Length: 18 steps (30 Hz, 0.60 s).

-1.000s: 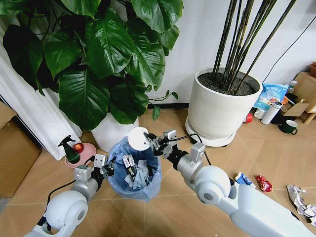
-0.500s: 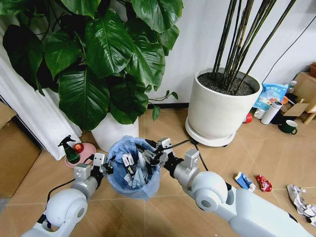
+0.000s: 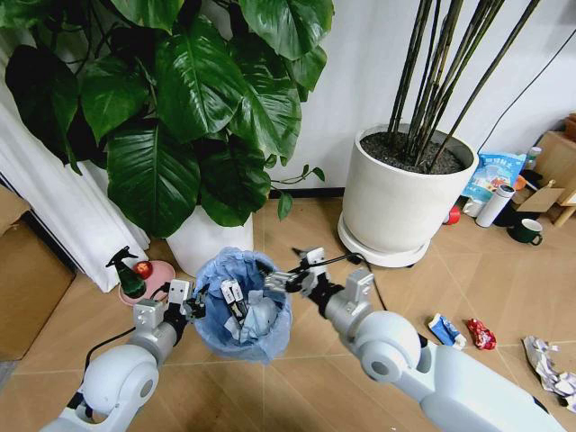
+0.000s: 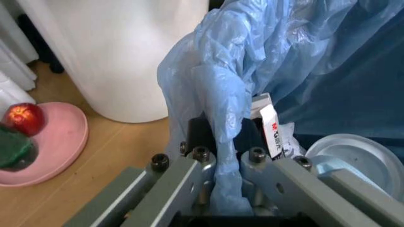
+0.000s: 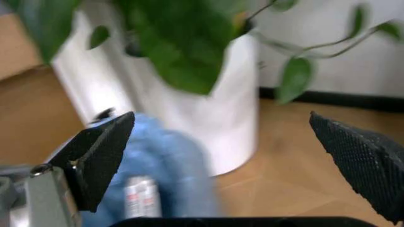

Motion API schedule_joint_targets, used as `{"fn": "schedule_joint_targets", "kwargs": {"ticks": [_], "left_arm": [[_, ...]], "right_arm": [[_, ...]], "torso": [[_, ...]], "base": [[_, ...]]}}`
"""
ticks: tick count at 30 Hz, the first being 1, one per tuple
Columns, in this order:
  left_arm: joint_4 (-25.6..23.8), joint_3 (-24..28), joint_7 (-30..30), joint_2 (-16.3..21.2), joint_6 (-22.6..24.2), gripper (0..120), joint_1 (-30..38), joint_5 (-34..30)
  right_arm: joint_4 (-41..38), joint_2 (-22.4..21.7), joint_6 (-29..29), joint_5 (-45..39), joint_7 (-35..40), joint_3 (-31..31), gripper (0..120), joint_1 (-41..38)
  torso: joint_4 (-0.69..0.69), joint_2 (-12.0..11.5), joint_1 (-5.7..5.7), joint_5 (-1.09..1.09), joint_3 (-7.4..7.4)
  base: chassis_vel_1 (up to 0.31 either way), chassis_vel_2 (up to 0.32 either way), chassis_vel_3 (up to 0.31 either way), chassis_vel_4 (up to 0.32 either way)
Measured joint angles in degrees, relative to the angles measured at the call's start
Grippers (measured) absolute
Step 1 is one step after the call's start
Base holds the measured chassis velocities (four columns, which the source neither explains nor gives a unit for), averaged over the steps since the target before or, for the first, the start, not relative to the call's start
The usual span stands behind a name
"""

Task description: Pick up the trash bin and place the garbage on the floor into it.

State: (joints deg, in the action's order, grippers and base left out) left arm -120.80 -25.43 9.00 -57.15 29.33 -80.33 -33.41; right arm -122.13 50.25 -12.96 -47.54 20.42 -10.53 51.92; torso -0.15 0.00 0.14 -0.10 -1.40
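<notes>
L pincer (image 3: 192,306) clamped on trash bin (image 3: 241,310) rim; R pincer (image 3: 286,274) spread wide above bin

Indoor office or home corner, herringbone wood-look floor (image 3: 306,225), plain white wall (image 3: 360,81), two big white plant pots (image 3: 396,193) holding a broad-leaved plant (image 3: 198,99) and tall dark stems, thermos (image 3: 495,205), green mug (image 3: 527,232) and cardboard far right

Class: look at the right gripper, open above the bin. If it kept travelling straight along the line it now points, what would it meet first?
Probably the white plant pot under the large leafy plant: the right gripper, open above the trash bin, faces it in its wrist view. Depth is uncertain.
</notes>
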Motion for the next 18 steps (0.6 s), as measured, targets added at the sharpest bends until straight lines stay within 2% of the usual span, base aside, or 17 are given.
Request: {"fn": "schedule_joint_targets", "kwargs": {"ticks": [1, 9, 10, 13, 14, 16, 18], "left_arm": [[0.00, 0.00, 0.00, 0.00, 0.00, 0, 0.00, 0.00], [-0.64, -1.20, 0.56, -1.35, -0.59, 0, -1.20, 1.24], [-0.64, -1.20, 0.56, -1.35, -0.59, 0, -1.20, 1.24], [-0.76, -1.65, 0.47, -1.58, -0.83, 0, -1.51, 1.82], [-0.76, -1.65, 0.47, -1.58, -0.83, 0, -1.51, 1.82], [-0.78, -1.67, 0.38, -1.60, -0.87, 0, -1.46, 1.87], [-0.78, -1.67, 0.35, -1.60, -0.87, 0, -1.40, 1.87]], "right_arm": [[0.00, 0.00, 0.00, 0.00, 0.00, 0.00, 100, 0.00], [1.23, 0.82, 1.03, 12.64, -0.36, 13.17, 100, 9.97], [1.23, 0.82, 1.03, 12.64, -0.36, 13.17, 100, 9.97], [1.29, 1.94, 1.99, 17.31, -1.79, 20.63, 100, 17.46], [1.29, 1.94, 1.99, 17.31, -1.79, 20.63, 100, 17.46], [0.39, 2.95, 2.52, 19.76, -2.79, 25.65, 100, 23.23], [-0.05, 3.52, 3.05, 21.24, -3.38, 28.09, 100, 25.77]], "torso": [[0.00, 0.00, 0.00, 0.00, 0.00], [0.00, 0.00, 0.00, 0.00, 0.00], [0.00, 0.00, 0.00, 0.00, 0.00], [0.00, 0.00, 0.00, 0.00, 0.00], [0.00, 0.00, 0.00, 0.00, 0.00], [-0.01, 0.00, 0.00, 0.01, 0.00], [-0.02, 0.00, 0.00, -0.01, 0.01]], "base": [[0.000, 0.000, 0.000, 0.000], [0.000, 0.000, 0.000, 0.000], [0.000, 0.000, 0.000, 0.000], [0.000, 0.000, 0.000, 0.000], [0.000, 0.000, 0.000, 0.000], [0.000, 0.000, 0.000, 0.000], [0.000, 0.000, 0.000, 0.000]]}}
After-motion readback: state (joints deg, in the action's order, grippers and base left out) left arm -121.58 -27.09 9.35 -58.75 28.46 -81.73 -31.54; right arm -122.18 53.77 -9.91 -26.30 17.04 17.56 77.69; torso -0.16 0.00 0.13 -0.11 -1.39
